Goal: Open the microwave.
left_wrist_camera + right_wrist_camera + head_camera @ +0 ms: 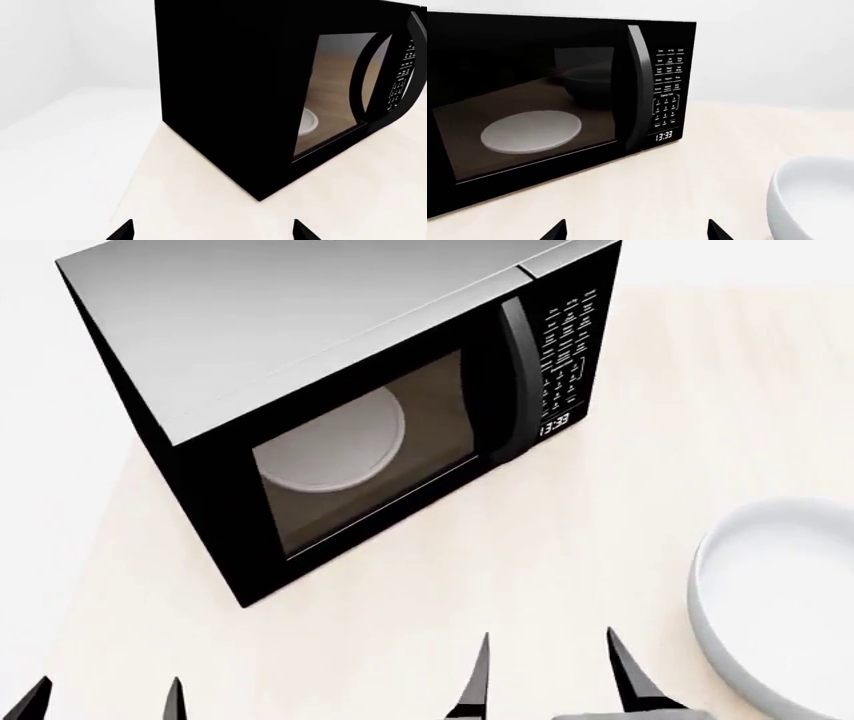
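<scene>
1 microwave (334,390) stands on the pale tabletop (561,540), ahead of both grippers and apart from them. Its door is closed, with the vertical handle (514,380) just beside the button panel (567,340). Its long axis runs from near-left to far-right in the head view, and the door faces toward the robot and to its right. 1 white turntable plate (331,440) lies behind the glass, and 1 display (555,424) sits below the buttons. The left gripper (100,700) and right gripper (547,680) each show 2 dark fingertips spread wide, holding nothing. The right fingertips (474,680) are nearer the door front. 1 white bowl (781,600) rests on the tabletop to the right of the right gripper.
</scene>
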Controlling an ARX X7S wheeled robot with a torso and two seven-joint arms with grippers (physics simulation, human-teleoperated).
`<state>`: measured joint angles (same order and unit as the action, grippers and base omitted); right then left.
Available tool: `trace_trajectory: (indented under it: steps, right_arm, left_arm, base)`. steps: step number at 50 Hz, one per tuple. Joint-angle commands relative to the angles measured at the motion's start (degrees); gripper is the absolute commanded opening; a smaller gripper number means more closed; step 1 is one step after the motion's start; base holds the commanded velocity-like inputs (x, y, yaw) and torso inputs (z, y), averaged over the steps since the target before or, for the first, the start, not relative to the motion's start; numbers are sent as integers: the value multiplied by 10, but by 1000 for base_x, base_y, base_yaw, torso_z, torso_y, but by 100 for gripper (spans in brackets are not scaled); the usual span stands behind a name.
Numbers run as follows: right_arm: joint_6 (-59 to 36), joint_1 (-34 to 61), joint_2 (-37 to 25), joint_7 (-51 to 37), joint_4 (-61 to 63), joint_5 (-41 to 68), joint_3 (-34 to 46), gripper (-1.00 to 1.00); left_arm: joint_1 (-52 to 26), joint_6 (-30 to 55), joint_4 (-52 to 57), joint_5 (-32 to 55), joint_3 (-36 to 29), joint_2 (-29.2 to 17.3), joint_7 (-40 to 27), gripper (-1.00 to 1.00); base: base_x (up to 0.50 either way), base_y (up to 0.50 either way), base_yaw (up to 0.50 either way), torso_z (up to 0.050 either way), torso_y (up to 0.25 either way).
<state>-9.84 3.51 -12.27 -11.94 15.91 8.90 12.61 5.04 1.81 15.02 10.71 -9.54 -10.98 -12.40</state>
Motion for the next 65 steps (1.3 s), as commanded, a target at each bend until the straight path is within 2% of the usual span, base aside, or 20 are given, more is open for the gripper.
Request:
trace_trajectory:
  steps: [1,7,8,13,14,15,45,65]
  right_arm:
    - [-100,95,-20,5,-3,1,4,100]
    - [-140,148,-29,25,-24,16,3,100]
    - [-186,189,-33,27,-26,9,13,100]
    - [-210,227,-35,34,-45,9,20,100]
    - [-245,313,-16,75,-131,5,42,100]
    - [-243,383,-15,76,-194,5,43,100]
    - [-231,449,3,80,-289,-1,62,100]
    - [-172,520,30,92,-440,-8,78,100]
  left_arm:
    - [2,4,8,8,-1,-5,-4,100]
    - [0,4,4,9,-4,-6,-4,100]
    - [1,3,4,10,-4,-6,-5,100]
    - [1,2,4,11,-5,-8,-6,100]
    - [2,5,13,17,-1,-10,-7,100]
    - [2,5,13,17,-2,-11,-8,100]
    - [5,-1,18,28,-15,-26,-24,100]
    - [4,-2,18,33,-21,-32,-29,100]
  base:
    - [0,0,0,0,0]
    - [0,0,0,0,0]
    - [0,0,0,0,0]
    - [0,0,0,0,0]
    - [0,0,0,0,0]
    - [0,0,0,0,0]
    - [0,0,0,0,0]
    - [0,0,0,0,0]
